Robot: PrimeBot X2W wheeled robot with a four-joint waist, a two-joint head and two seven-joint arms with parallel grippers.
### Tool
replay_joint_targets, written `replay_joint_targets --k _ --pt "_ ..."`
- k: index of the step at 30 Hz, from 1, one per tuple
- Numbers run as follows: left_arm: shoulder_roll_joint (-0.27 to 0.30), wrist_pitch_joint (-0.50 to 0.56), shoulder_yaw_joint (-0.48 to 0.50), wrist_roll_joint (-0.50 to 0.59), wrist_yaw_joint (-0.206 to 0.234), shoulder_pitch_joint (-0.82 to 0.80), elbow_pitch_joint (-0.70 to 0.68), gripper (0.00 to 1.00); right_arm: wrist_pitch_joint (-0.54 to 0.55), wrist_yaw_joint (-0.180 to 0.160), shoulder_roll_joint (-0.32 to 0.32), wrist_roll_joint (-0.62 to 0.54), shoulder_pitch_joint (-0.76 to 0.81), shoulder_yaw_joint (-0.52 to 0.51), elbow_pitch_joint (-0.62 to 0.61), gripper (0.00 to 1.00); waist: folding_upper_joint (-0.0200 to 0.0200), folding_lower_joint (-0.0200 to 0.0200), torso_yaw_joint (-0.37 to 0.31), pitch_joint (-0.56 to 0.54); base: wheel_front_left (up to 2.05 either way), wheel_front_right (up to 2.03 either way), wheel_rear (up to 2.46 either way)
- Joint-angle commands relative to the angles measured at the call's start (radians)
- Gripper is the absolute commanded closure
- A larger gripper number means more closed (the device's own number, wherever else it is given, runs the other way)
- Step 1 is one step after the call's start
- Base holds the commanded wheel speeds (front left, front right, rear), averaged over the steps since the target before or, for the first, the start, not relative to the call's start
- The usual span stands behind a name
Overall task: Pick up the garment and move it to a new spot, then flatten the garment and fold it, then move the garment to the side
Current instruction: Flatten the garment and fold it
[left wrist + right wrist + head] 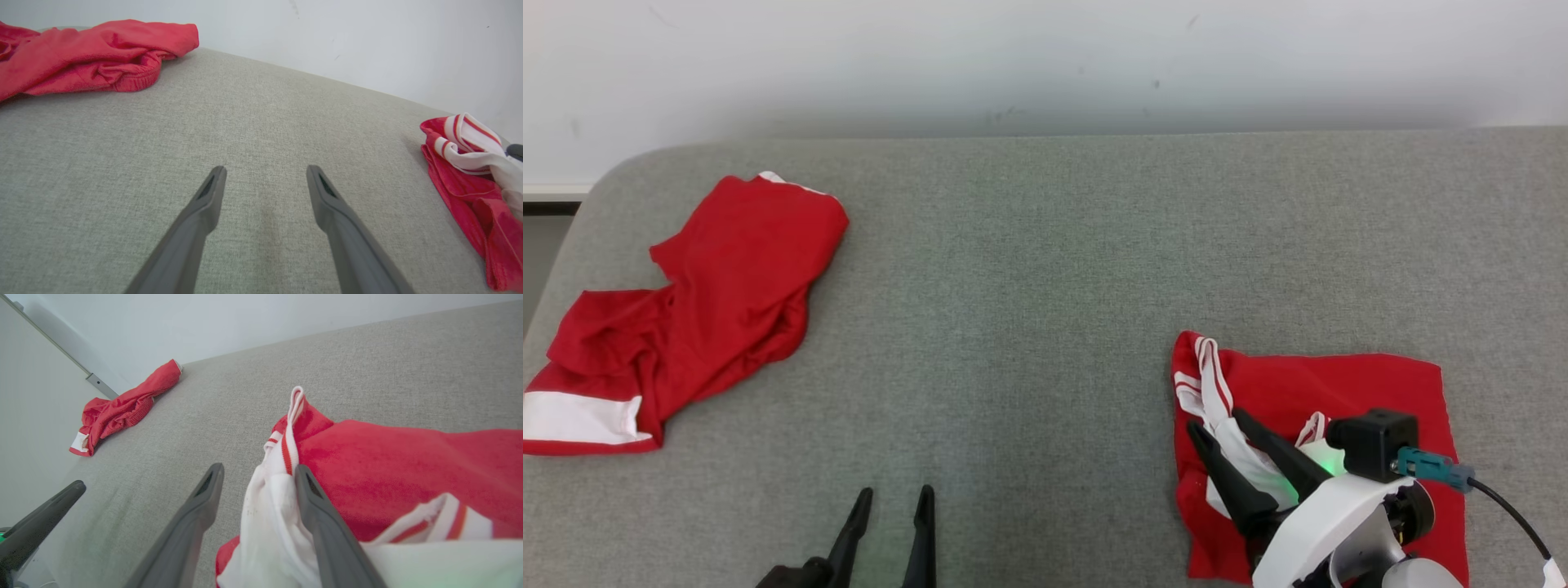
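Red crumpled garment point(711, 302), with a white band at its near corner, lies at the far left of the grey woven surface point(1029, 286). My left gripper point(894, 492) hovers low, left of centre, fingers spread wide with nothing between them and bare surface beneath. Well apart to the right lies the folded garment point(1339, 384), red, roughly square, flat on the surface. My right gripper point(1217, 419) sits over its left side, fingers parted. The white striped trim point(1210, 371) bunches between them, touching one finger, with a gap to the other.
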Motion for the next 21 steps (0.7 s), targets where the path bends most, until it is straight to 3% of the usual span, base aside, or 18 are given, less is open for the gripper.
replay_joint_targets --k 1,7,14,21 --pt "0.003 0.0 0.002 0.0 0.002 0.009 0.003 0.0 -0.023 -0.002 0.004 0.019 0.001 0.004 -0.018 0.0 0.0 0.0 -0.003 -0.005 0.0 0.0 0.0" --pt "0.003 0.0 0.008 -0.004 0.005 0.017 0.001 0.0 -0.108 -0.002 -0.036 0.035 0.034 0.017 -0.114 0.0 0.0 0.0 -0.013 -0.019 0.0 0.0 0.0" --pt "0.003 0.0 0.032 0.006 0.005 0.029 -0.007 0.0 -0.258 -0.002 -0.125 -0.115 0.098 -0.07 -0.18 0.0 0.0 0.0 -0.04 -0.038 0.0 0.0 0.0" --pt "0.003 0.0 0.048 0.013 0.0 0.041 -0.01 0.0 -0.335 -0.002 -0.165 -0.267 0.159 -0.207 -0.122 0.0 0.0 0.0 -0.061 -0.056 0.0 0.0 0.0"
